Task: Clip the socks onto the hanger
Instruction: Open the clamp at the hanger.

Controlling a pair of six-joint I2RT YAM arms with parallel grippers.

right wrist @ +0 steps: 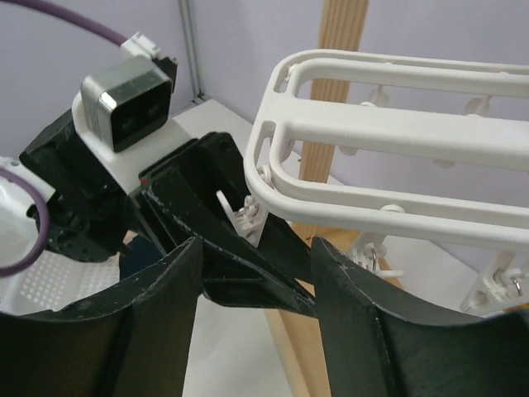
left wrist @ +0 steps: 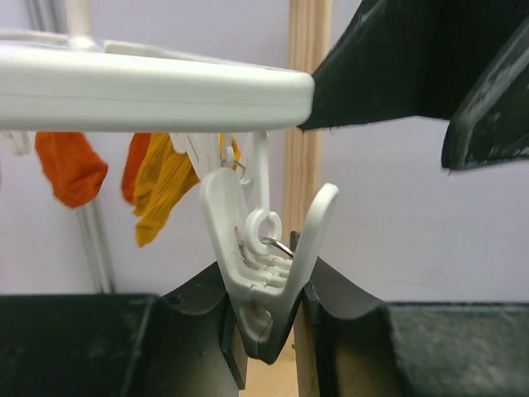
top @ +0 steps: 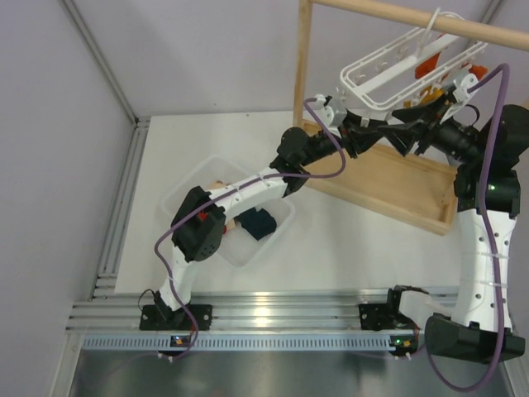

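One clip [left wrist: 248, 223] pinched in left claw [left wrist: 266, 318], right claw [right wrist: 256, 256] parted — under hanger [right wrist: 397, 132]

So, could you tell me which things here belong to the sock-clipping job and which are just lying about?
Job: hanger, clip in left gripper, navy sock, red sock, orange socks, yellow sock.
Lying about: wooden rack, bin.
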